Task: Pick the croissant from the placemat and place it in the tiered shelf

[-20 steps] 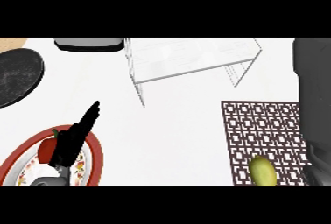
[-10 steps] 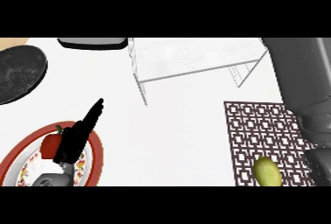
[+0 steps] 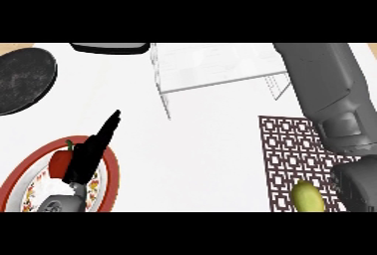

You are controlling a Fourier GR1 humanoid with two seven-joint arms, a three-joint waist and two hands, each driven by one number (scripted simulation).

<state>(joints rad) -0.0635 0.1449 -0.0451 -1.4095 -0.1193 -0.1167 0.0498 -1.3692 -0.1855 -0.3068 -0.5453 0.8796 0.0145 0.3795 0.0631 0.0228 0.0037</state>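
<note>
White counter [image 3: 213, 149] is filling most of the frame. Clear tiered shelf [image 3: 213, 69] is standing at upper center, its thin legs reaching down onto the counter. Dark round pan [image 3: 22, 79] is sitting at the upper left edge, and a black object [image 3: 110, 48] is showing at the top edge just left of the shelf, cut off, can't tell what it is. Brown patterned placemat [image 3: 294, 159] is lying at lower right. On its lower part a yellow-green rounded item, the croissant [image 3: 307, 197], is lying near the bottom edge, partly cut off. Grey right forearm [image 3: 324, 94] is coming across the right side from the top down over the placemat's right part, hiding it there; the right hand itself is not showing clearly, only a dark grey bulk at lower right just beside the croissant, so can't tell how its fingers are standing or whether it is touching the croissant. Red-rimmed plate [image 3: 110, 164] is sitting at lower left with a red item [image 3: 60, 159] on it. Left hand [image 3: 90, 154] is hovering over the plate, fingers straight and together, pointing toward upper right, holding nothing.
</note>
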